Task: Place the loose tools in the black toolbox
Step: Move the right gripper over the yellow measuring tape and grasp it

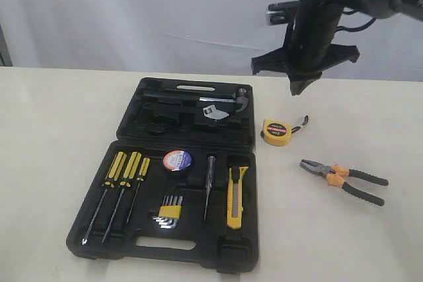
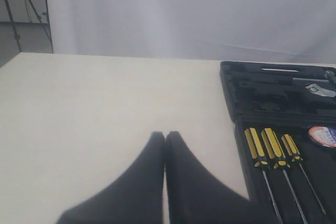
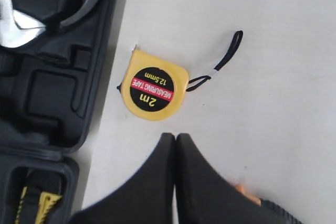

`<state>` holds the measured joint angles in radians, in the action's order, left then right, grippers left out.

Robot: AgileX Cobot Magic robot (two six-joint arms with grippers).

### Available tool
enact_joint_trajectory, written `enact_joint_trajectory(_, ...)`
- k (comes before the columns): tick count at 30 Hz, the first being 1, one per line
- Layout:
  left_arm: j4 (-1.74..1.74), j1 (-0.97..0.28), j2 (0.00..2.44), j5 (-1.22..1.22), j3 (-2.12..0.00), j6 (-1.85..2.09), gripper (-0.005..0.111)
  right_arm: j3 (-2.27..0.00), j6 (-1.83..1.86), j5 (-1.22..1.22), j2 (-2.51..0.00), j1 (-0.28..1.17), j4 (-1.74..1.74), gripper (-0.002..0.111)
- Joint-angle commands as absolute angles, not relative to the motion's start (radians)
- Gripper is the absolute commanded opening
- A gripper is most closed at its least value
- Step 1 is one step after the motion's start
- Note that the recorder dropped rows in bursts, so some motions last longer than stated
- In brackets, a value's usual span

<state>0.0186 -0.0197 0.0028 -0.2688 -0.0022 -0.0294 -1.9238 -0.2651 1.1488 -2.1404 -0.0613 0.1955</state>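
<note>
**Left gripper** (image 2: 165, 136): fingers pressed tip to tip with nothing between them, poised over the bare table (image 2: 79, 108). The open black toolbox (image 1: 198, 239) lies ahead of it and off to one side. The lid (image 1: 135, 113) is laid back flat on the table.

**Toolbox base, left to right:**
- three screwdrivers (image 1: 125, 168) with yellow-and-black handles
- a hex key set (image 1: 170, 214) in a yellow holder
- the tape roll (image 1: 177, 160), seated in a round recess
- a slim dark tester (image 1: 209, 186)
- the utility knife (image 1: 236, 197), lying in the slot on the side nearest the right gripper

**Lid:** holds a wrench (image 1: 215, 113) and a hammer (image 1: 231, 99).

**Tape measure** (image 3: 153, 90): flat on the table, label up, just outside the toolbox wall. It lies directly beyond the right gripper's tips and apart from them. Its dark strap (image 3: 226, 59) trails away from the box.

**Right gripper** (image 3: 175, 139): fingers closed against each other and empty, held above the table.

**Pliers** (image 1: 344, 179): on the table, well clear of the toolbox, on the side of the right gripper away from the box. The head points toward the box and the orange-and-black handles point away. In the right wrist view only an orange handle end shows beside the gripper's fingers.
</note>
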Motion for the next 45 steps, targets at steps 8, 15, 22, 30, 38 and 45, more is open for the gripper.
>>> enact_joint_trajectory(8,0.021,-0.022,0.0,-0.269,0.0,-0.029,0.0,-1.965,-0.258,1.148,-2.246,-0.067,0.211,0.01)
enact_joint_trajectory(15,0.021,-0.022,0.0,-0.269,0.0,-0.029,0.0,-1.965,-0.288,1.153,-2.249,-0.067,0.204,0.061)
enact_joint_trajectory(22,0.021,-0.022,0.0,-0.269,0.0,-0.029,0.0,-1.965,-0.344,1.111,-2.25,-0.067,0.208,0.071)
enact_joint_trajectory(30,0.021,-0.022,0.0,-0.269,0.0,-0.029,0.0,-1.965,-0.392,1.073,-2.311,-0.067,0.153,0.071)
enact_joint_trajectory(38,0.021,-0.022,0.0,-0.269,0.0,-0.029,0.0,-1.965,-0.419,1.003,-2.364,-0.067,0.135,0.071)
enact_joint_trajectory(45,0.021,-0.022,0.0,-0.269,0.0,-0.029,0.0,-1.965,-0.488,0.959,-2.366,-0.067,0.145,0.071)
